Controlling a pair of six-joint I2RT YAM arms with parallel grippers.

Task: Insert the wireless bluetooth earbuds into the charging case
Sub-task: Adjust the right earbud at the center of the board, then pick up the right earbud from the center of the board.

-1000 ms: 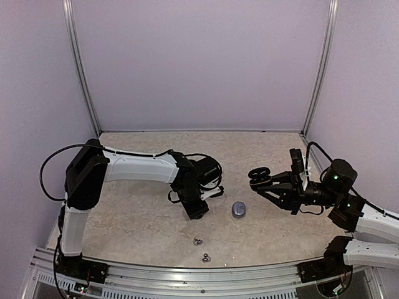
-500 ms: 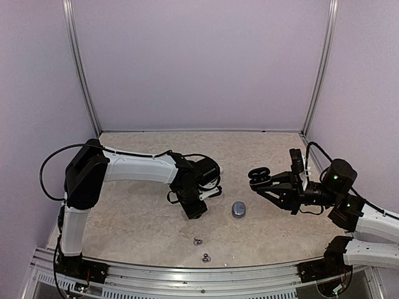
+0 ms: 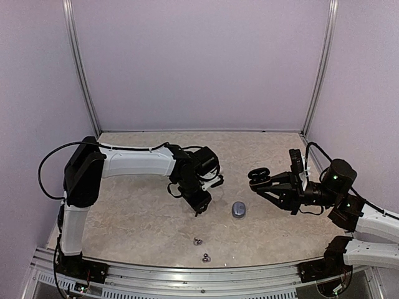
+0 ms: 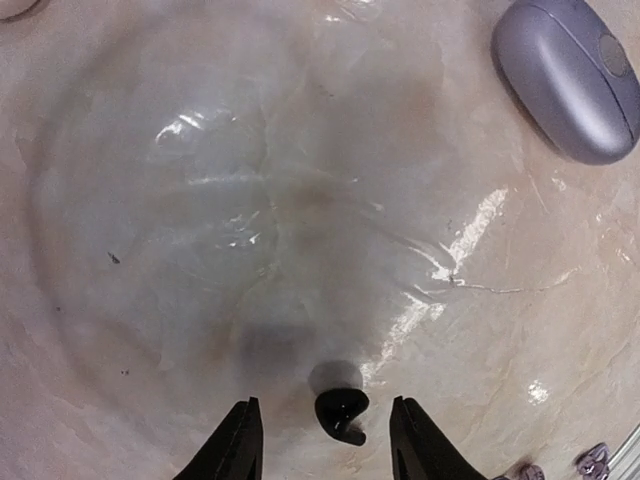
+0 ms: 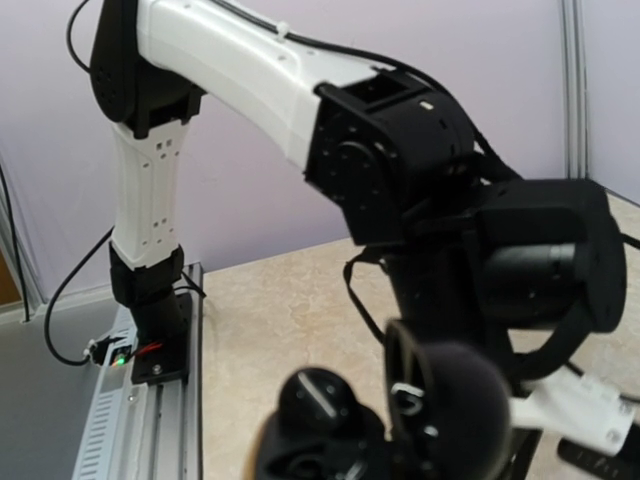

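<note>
My left gripper [image 3: 201, 208] points down at the table, jaws open. In the left wrist view a black comma-shaped earbud [image 4: 341, 410] with a pale tip lies between my fingertips [image 4: 236, 446], touching neither. My right gripper [image 3: 262, 184] is raised above the table at the right. It is shut on a black charging case [image 3: 258, 175] whose lid is open, and the case fills the bottom of the right wrist view [image 5: 400, 420]. Two small silvery-grey earbuds [image 3: 197, 240] lie near the front edge.
A closed silvery-lilac case [image 3: 239, 210] lies on the table between the two grippers. It also shows at the top right of the left wrist view [image 4: 570, 75]. A metal rail [image 3: 187, 277] runs along the front edge. Walls enclose the other three sides.
My left gripper has lifted a little and shifted slightly toward the back right. The right arm and its black case have not moved.
</note>
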